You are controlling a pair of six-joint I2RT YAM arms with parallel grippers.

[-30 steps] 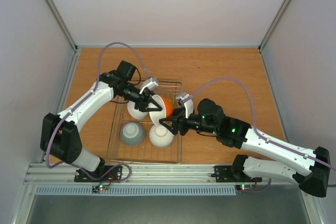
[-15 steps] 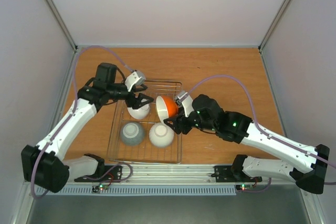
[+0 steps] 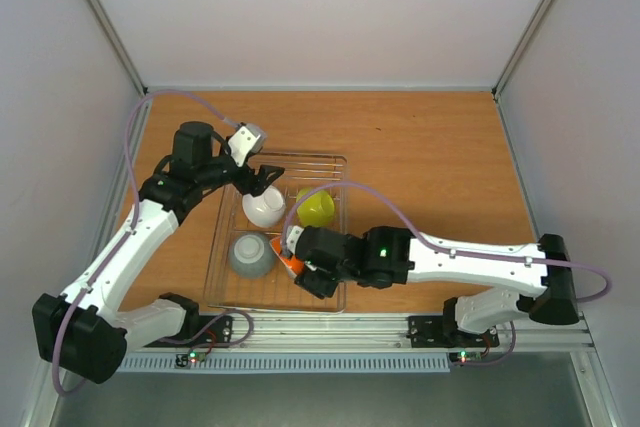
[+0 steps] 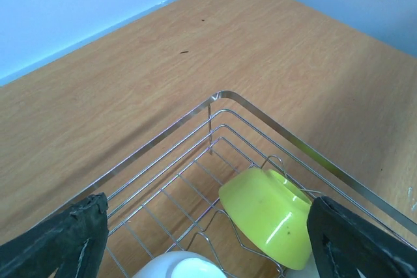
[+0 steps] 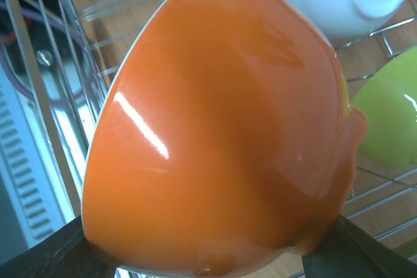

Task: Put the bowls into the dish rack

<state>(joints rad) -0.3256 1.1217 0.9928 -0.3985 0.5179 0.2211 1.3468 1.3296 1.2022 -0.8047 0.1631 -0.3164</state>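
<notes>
Relation: orange bowl is clamped in the right gripper and tilted on its side, with its rim to the left and its foot to the right of the wrist view. It hangs low over the lower-middle part of the dish rack, and a second white bowl lies foot-up beneath it.
Right gripper: closed across the orange bowl, with one dark finger at each lower corner of the wrist view.
Left gripper: fingers wide apart with nothing between them. It hovers at the upper left of the rack, just above the white bowl.
Nearer arm: right, since it already carries the bowl; the left is well apart from it.
Neighbours: grey bowl sits just left of the orange one in the top view. The yellow-green bowl is just above it, leaning on its side against the wires. The white bowl is foot-up, further up and left.
Obstruction: the right arm hides the second white bowl under the orange bowl, so it does not show in the top view now.
Judgement: a short lowering and a release would seat it. The grey bowl is close enough to be knocked.
</notes>
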